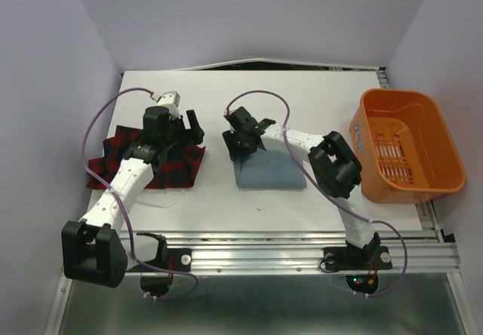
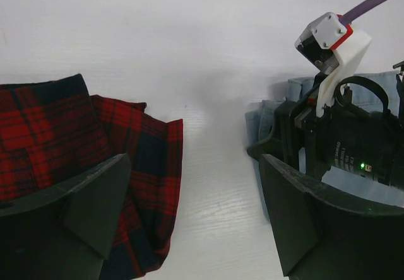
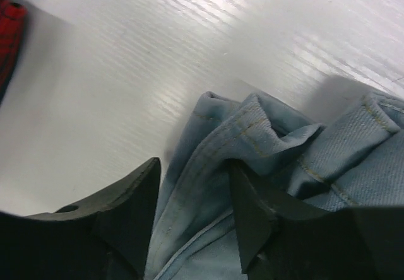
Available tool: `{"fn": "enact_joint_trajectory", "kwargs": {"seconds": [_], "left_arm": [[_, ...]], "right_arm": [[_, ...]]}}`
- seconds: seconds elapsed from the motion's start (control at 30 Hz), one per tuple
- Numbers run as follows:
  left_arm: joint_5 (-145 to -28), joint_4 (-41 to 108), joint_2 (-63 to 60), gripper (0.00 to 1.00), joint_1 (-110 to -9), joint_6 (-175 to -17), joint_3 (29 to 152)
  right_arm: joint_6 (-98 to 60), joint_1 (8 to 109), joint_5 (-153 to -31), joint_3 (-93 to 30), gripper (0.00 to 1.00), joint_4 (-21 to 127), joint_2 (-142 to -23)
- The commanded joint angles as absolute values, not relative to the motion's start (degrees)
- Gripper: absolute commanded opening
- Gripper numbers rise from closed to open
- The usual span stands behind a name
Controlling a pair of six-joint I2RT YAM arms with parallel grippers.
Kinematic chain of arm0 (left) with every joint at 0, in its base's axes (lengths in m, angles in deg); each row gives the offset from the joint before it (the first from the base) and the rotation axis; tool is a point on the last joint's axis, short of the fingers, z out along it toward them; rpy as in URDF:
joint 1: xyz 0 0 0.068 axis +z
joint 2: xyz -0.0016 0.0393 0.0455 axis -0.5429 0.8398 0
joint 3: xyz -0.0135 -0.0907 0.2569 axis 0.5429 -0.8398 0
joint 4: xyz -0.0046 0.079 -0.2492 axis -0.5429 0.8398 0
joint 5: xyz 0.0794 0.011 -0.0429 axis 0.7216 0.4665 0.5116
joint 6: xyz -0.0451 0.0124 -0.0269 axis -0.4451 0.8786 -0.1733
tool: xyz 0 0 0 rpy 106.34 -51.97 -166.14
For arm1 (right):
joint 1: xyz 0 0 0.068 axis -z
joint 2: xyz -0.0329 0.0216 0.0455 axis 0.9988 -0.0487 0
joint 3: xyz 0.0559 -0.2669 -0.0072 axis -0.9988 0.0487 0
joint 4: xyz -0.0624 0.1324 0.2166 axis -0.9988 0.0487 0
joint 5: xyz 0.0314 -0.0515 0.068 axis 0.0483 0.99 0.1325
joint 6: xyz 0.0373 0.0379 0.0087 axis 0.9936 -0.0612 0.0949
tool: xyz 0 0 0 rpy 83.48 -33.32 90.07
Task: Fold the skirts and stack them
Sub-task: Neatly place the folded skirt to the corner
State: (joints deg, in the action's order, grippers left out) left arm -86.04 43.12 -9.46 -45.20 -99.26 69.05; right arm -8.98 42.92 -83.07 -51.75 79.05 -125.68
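Red-and-black plaid skirt (image 1: pixel 177 165) lies crumpled near the left edge of the surface (image 1: pixel 302 93). The denim skirt (image 1: pixel 272 173) sits mid-surface toward the near edge, with a strip of bare white between the two and open room along the far edge. An orange tub (image 1: pixel 407 146) takes the right edge and is seen only from above. The left end effector (image 2: pixel 196 166) hangs spread wide over the plaid's right edge, holding nothing. The right end effector (image 3: pixel 194 166) straddles a bunched fold at the denim's far-left corner, jaws half-closed. Its wrist view shows seam stitching, but not whether the cloth is pinched.
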Motion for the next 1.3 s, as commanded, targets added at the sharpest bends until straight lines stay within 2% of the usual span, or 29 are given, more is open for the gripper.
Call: {"fn": "enact_joint_trajectory", "kwargs": {"seconds": [0.0, 0.13, 0.17, 0.23, 0.27, 0.3, 0.33, 0.47, 0.67, 1.27], "left_arm": [[-86.3, 41.3, -11.0, 0.93, -45.3, -99.1, 67.7], [-88.6, 41.4, -9.8, 0.91, -45.3, -99.3, 67.3], [-90.7, 41.4, -9.4, 0.90, -45.3, -99.4, 66.9], [-94.2, 40.6, -9.3, 0.91, -45.3, -99.4, 64.7], [-96.8, 39.7, -10.0, 0.92, -45.3, -99.0, 63.5], [-102.6, 38.5, -10.5, 0.96, -45.3, -98.9, 61.9], [-111.2, 31.3, -13.2, 0.99, -45.4, -101.3, 55.3], [-112.7, 28.2, -10.9, 0.99, -45.4, -102.6, 54.4], [-118.1, 26.0, -1.2, 0.99, -48.4, -104.2, 58.3], [-110.3, 21.3, 13.4, 0.99, -54.6, -106.6, 65.1]], "right_arm": [[-7.7, 42.6, -80.2, -55.0, 0.51, 80.2, -128.7], [-7.0, 42.6, -79.7, -56.2, 0.39, 81.9, -130.9], [-6.8, 42.6, -80.4, -56.5, 0.30, 82.1, -131.1], [-6.4, 42.6, -81.6, -57.3, 0.19, 82.3, -130.8], [-6.3, 42.6, -82.2, -57.8, 0.10, 82.3, -130.5], [-5.9, 42.6, -83.7, -58.6, 0.05, 82.3, -130.2], [-4.8, 44.5, -88.4, -59.5, 0.01, 82.3, -127.1], [-3.8, 45.8, -91.4, -59.7, 0.01, 82.1, -124.8], [-2.0, 46.9, -93.4, -59.3, 0.01, 81.5, -122.9], [0.9, 49.8, -99.4, -57.7, 0.01, 80.4, -119.0]]}}
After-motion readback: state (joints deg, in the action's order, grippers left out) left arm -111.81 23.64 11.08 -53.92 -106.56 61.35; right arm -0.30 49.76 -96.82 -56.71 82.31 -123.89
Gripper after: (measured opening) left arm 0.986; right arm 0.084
